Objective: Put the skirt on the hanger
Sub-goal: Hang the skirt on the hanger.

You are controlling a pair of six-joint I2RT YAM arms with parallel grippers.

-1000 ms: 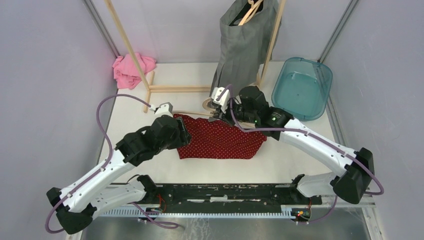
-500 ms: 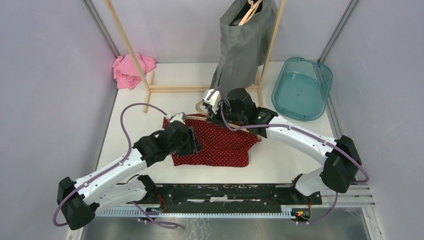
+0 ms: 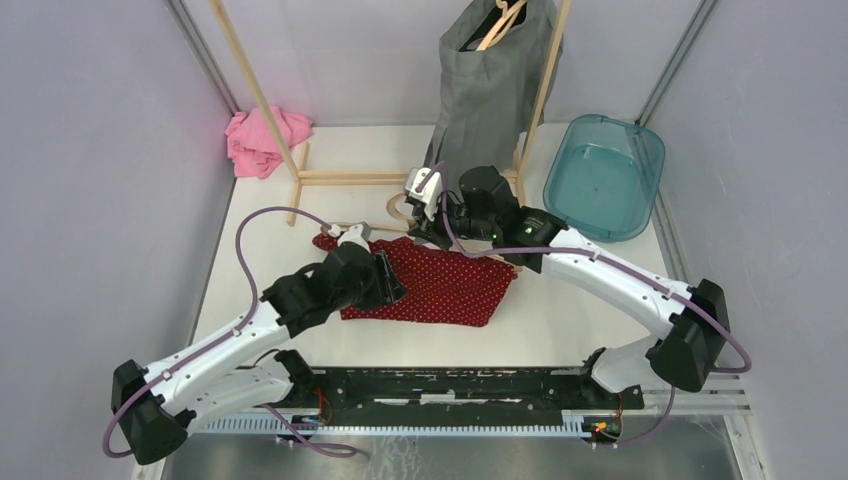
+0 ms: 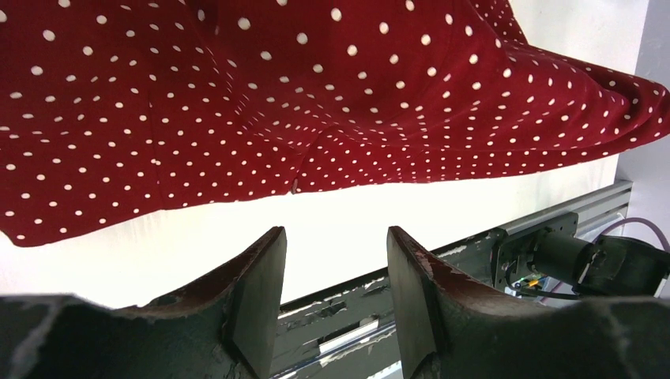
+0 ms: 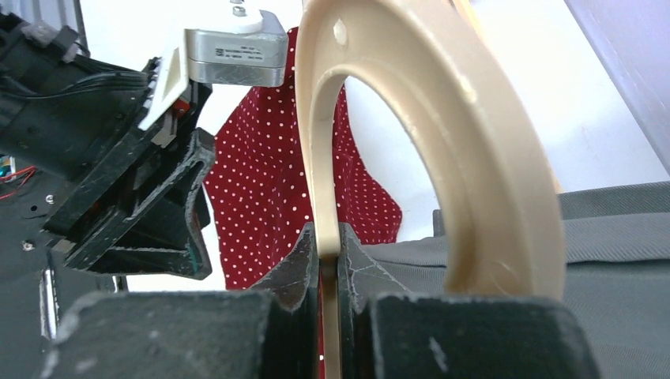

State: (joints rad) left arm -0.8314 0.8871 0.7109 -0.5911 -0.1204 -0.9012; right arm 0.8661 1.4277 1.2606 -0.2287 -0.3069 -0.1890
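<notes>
The red, white-dotted skirt (image 3: 450,288) hangs from the hanger above the white table. It fills the upper part of the left wrist view as well, the skirt (image 4: 316,95) reaching down to its hem. The wooden hanger (image 3: 396,208) has its hook sticking out at the skirt's far edge. My right gripper (image 3: 427,228) is shut on the hanger (image 5: 442,142) at the base of the hook, with my right gripper (image 5: 324,245) clamping the thin wood. My left gripper (image 3: 388,283) hovers over the skirt's left part. In its own view the left gripper (image 4: 336,237) is open, with only bare table between the fingers.
A grey garment (image 3: 490,90) hangs on the wooden rack (image 3: 262,100) at the back. A pink cloth (image 3: 262,138) lies at the back left. A teal tub (image 3: 603,175) stands at the back right. The black base rail (image 3: 450,385) runs along the near edge.
The right gripper has carried the hanger to the left and the skirt has moved left with it. The left arm swung right over the skirt and its jaws narrowed slightly.
</notes>
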